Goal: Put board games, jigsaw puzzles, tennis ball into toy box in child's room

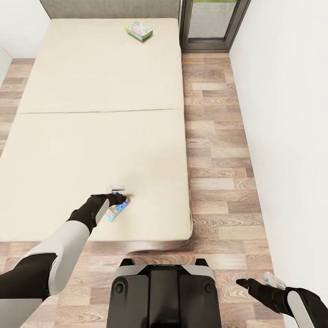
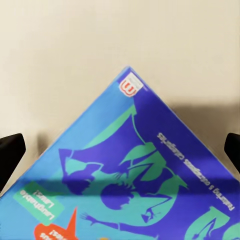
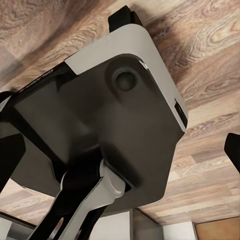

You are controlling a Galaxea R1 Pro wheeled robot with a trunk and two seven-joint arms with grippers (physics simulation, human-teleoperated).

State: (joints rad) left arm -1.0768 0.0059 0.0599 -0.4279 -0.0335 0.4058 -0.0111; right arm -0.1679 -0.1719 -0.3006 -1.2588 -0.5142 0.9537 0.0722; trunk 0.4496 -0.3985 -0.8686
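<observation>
A mostly blue board game [image 1: 115, 211] lies flat on the beige bed [image 1: 91, 136] near its front edge. My left gripper [image 1: 120, 197] hovers right over it, open. In the left wrist view the blue box [image 2: 135, 175] spreads below the gripper [image 2: 120, 150], one corner pointing away, with a dark fingertip [image 2: 10, 152] at each side and neither touching it. A second board game [image 1: 139, 31], green with a colourful print, rests at the bed's far end near the headboard. My right gripper [image 1: 257, 280] hangs open and empty low at my right, over the floor.
Wood-plank floor [image 1: 218, 150] runs along the bed's right side to a white wall [image 1: 287, 136]. A dark-framed window [image 1: 212, 23] stands at the far end. My base [image 1: 161, 296] is at the bed's foot, and the right wrist view looks at that base [image 3: 115, 125].
</observation>
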